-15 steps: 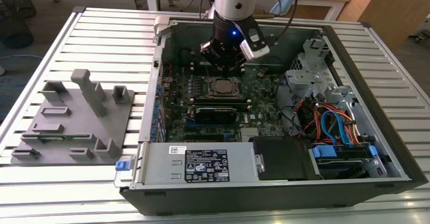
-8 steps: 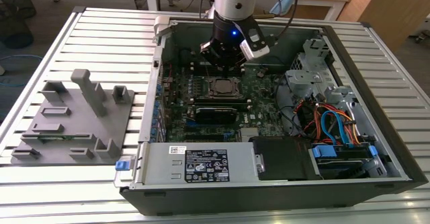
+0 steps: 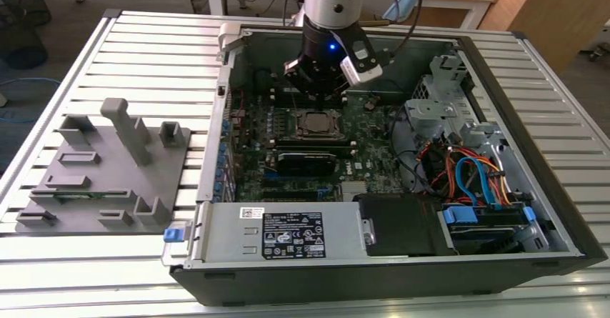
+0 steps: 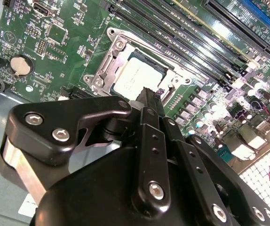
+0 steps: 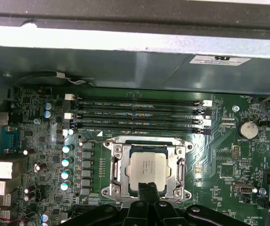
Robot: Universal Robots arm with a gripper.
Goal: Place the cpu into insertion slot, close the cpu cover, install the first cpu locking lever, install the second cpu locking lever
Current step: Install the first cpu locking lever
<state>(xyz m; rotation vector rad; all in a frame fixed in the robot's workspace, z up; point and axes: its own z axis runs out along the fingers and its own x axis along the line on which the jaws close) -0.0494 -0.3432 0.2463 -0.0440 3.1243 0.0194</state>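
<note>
So the cpu [image 5: 148, 168] is sitting in the insertion slot [image 5: 109, 149] on the green motherboard [image 5: 219, 141], and the cpu cover [image 5: 178, 165] lies flat around it as a silver frame. The gripper [image 5: 148, 187] hangs right over the chip's near edge, fingers pinched together with nothing between them. In the exterior view the arm reaches down into the open computer case [image 3: 381, 268]. The memory slots [image 5: 135, 113] run just beside the socket.
</note>
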